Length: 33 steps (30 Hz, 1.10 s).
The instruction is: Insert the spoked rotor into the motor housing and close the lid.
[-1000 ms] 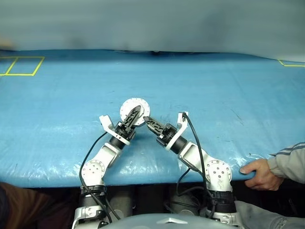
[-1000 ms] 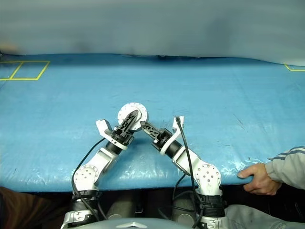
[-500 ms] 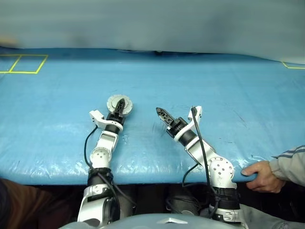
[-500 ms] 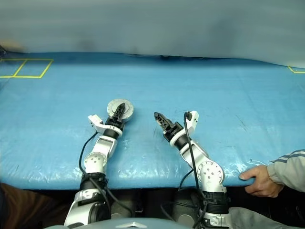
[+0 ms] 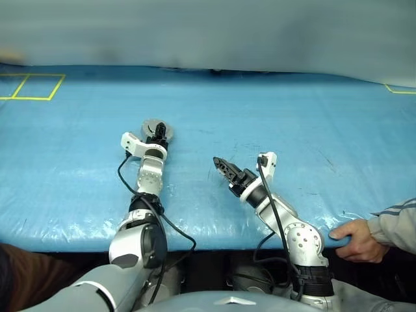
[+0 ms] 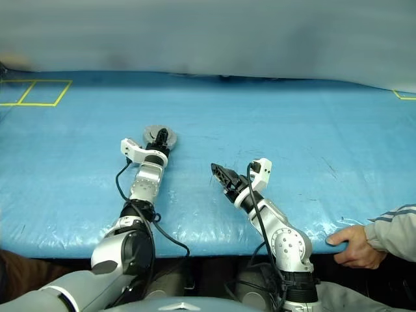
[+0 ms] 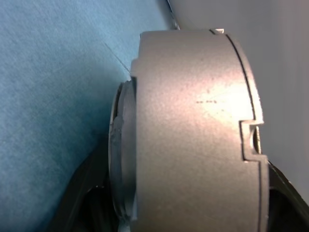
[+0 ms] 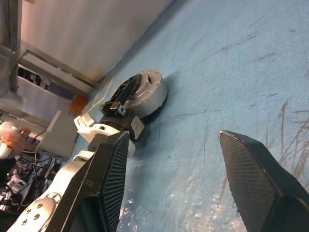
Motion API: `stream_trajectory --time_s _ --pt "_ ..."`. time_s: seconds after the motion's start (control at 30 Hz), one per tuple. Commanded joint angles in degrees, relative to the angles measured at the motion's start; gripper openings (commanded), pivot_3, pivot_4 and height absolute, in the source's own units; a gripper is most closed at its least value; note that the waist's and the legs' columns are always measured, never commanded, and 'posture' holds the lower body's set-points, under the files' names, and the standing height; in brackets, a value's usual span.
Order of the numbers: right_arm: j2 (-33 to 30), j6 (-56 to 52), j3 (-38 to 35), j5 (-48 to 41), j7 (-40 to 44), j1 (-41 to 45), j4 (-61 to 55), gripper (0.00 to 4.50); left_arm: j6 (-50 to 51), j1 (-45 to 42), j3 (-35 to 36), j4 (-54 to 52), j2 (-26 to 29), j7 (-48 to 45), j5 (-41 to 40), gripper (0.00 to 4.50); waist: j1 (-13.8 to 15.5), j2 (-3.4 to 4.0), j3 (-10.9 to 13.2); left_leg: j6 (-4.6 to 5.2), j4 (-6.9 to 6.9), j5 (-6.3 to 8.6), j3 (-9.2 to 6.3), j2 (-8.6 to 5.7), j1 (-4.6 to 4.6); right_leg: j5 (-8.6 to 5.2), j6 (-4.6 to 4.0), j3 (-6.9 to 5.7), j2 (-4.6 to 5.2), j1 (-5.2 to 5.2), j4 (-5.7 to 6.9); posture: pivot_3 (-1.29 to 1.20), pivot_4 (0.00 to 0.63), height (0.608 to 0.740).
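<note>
The motor housing (image 5: 156,128) shows as a squat silver-grey drum (image 7: 193,125) with the lid (image 8: 149,84) as its flat face. My left gripper (image 5: 158,134) reaches far forward on the left and is shut on the drum, one finger (image 8: 126,89) lying across the lid face and the other under it. Whether the drum rests on the blue cloth I cannot tell. The spoked rotor is hidden. My right gripper (image 5: 218,163) hovers low over the cloth, nearer me and to the right of the drum, open and holding nothing (image 8: 174,137).
The blue cloth-covered table (image 5: 292,117) runs wide to both sides. A person's hand (image 5: 354,237) grips its front edge at the right. Yellow tape squares (image 5: 29,88) mark the far left corner. A grey wall (image 5: 208,29) stands behind.
My left arm has stretched forward and to the left, carrying the silver drum with it. The right gripper has come away from the drum, opened wider and drawn back to the right.
</note>
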<state>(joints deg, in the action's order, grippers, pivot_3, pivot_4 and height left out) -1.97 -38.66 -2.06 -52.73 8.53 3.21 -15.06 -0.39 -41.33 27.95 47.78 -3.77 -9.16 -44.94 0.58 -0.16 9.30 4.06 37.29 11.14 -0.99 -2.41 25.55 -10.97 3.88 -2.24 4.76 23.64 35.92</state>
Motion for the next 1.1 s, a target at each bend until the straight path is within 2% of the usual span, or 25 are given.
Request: stream_trajectory --time_s 0.03,0.13,0.17,0.47,0.6,0.73,0.93,1.1 --pt "0.3 0.8 -0.1 0.5 0.8 0.8 -2.5 3.12 -2.2 0.1 -0.1 -1.0 1.3 1.5 3.3 3.32 -0.1 0.00 0.0 0.00 0.01 0.00 0.00 0.00 -0.01 0.01 0.00 0.01 0.00 -0.01 0.00 0.00 0.150 0.740" --pt "0.5 0.6 0.0 0.9 1.0 1.0 -2.3 3.12 -3.9 3.2 -0.6 -5.3 1.1 4.0 6.3 4.31 -0.7 0.01 0.0 -0.01 0.01 0.00 0.03 0.03 -0.11 0.04 -0.03 0.03 -0.01 -0.08 0.01 0.00 0.150 0.740" --pt "0.5 0.4 0.0 1.0 0.9 0.9 -2.2 3.12 -4.3 4.6 -0.9 -7.4 1.0 4.8 7.2 4.48 -1.0 0.01 0.0 -0.01 0.01 0.00 0.06 0.05 -0.16 0.06 -0.06 0.06 -0.01 -0.11 0.02 0.00 0.150 0.740" --pt "0.1 -0.8 -0.5 1.9 0.6 1.1 -1.8 3.12 -0.5 18.7 -4.4 -27.3 2.2 10.1 13.4 4.48 -1.3 0.03 -0.1 -0.04 -0.13 0.01 0.28 0.14 -0.38 0.00 -0.34 0.20 0.03 -0.08 0.05 0.00 0.150 0.740" --pt "-1.1 1.0 0.2 5.1 1.5 1.3 -1.9 3.12 -0.1 23.1 -6.4 -33.7 4.1 9.9 17.0 4.48 -1.0 0.01 -0.1 -0.07 -0.12 0.03 0.29 0.09 -0.52 -0.05 -0.40 0.17 0.17 -0.01 0.00 0.00 0.150 0.740" --pt "-4.3 10.7 2.7 15.8 5.0 0.7 -2.3 3.12 -4.0 26.2 -11.9 -38.7 6.8 -1.3 19.1 4.48 -0.7 0.01 -0.1 -0.25 -0.11 0.14 0.32 0.01 -0.48 -0.04 -0.38 0.10 0.30 0.01 -0.02 0.00 0.150 0.740" --pt "-13.3 19.5 4.6 29.8 9.0 0.4 1.2 3.12 -3.1 30.5 -24.0 -44.5 14.7 -20.1 22.9 4.48 -0.5 0.02 -0.1 -0.22 -0.15 0.17 0.45 -0.04 -0.48 -0.04 -0.39 0.10 0.41 0.06 -0.05 0.00 0.150 0.740" --pt "-17.6 24.6 5.6 37.4 11.0 1.4 6.0 3.12 -4.5 29.8 -30.1 -42.5 17.3 -24.1 28.7 4.48 -0.5 0.03 -0.1 -0.18 -0.22 0.14 0.49 0.01 -0.53 -0.08 -0.44 0.13 0.37 0.08 -0.02 0.00 0.150 0.740"
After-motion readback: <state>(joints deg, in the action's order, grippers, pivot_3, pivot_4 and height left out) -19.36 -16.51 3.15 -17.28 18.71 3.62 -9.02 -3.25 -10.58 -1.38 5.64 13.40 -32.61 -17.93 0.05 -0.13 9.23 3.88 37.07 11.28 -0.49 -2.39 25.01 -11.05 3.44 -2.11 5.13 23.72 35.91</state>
